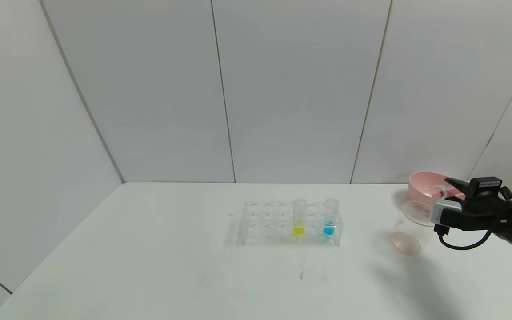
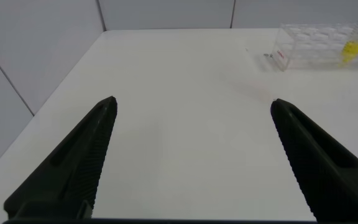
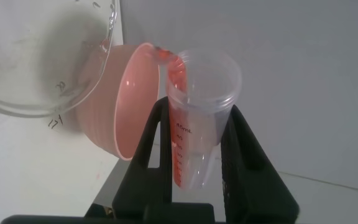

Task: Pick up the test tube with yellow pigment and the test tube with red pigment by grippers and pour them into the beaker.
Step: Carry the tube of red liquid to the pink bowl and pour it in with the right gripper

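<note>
My right gripper is at the far right of the table, shut on the test tube with red pigment. The tube lies tilted, its mouth towards the pink bowl and the beaker. Red-orange liquid runs along its wall to the lip. The clear beaker stands just in front of the bowl; its rim also shows in the right wrist view. The test tube with yellow pigment stands upright in the rack and shows in the left wrist view. My left gripper hangs open over bare table, out of the head view.
The clear rack sits mid-table and also holds a blue-liquid tube. A pink bowl stands at the back right, behind the beaker. A pinkish patch shows at the beaker's foot. White walls close the back and left.
</note>
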### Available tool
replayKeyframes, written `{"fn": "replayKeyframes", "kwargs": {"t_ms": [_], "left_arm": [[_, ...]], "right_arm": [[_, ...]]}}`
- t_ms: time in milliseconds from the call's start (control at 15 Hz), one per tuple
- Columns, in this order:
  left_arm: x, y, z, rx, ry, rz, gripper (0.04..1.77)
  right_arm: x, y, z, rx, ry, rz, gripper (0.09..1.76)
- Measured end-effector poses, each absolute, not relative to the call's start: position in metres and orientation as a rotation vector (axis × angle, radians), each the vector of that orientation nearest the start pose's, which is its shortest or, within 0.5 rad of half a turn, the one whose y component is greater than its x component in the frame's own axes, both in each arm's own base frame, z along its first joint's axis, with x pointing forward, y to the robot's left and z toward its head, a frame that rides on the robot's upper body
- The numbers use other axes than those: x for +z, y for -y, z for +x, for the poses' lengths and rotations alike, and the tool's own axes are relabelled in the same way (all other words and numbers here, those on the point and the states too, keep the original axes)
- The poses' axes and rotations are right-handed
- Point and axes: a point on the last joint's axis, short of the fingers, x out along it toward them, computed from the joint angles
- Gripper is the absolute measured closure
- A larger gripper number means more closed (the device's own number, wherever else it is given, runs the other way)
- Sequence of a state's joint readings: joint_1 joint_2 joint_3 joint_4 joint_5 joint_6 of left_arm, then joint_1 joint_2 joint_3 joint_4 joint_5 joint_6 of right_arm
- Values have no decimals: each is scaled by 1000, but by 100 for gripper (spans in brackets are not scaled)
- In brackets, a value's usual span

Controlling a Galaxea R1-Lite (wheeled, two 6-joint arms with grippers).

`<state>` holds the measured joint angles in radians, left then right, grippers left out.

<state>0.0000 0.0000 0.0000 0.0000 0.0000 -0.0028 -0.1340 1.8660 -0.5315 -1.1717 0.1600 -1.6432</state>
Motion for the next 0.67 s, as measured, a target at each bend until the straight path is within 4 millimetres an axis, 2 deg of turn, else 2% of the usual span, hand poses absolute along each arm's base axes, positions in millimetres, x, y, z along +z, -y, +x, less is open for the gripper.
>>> {"fn": "replayKeyframes", "kwargs": {"t_ms": [667], "left_arm": [[75,0,-23,0,0,-2,5]], "right_arm": [[120,34,295,142,-120,-1733,134]]}}
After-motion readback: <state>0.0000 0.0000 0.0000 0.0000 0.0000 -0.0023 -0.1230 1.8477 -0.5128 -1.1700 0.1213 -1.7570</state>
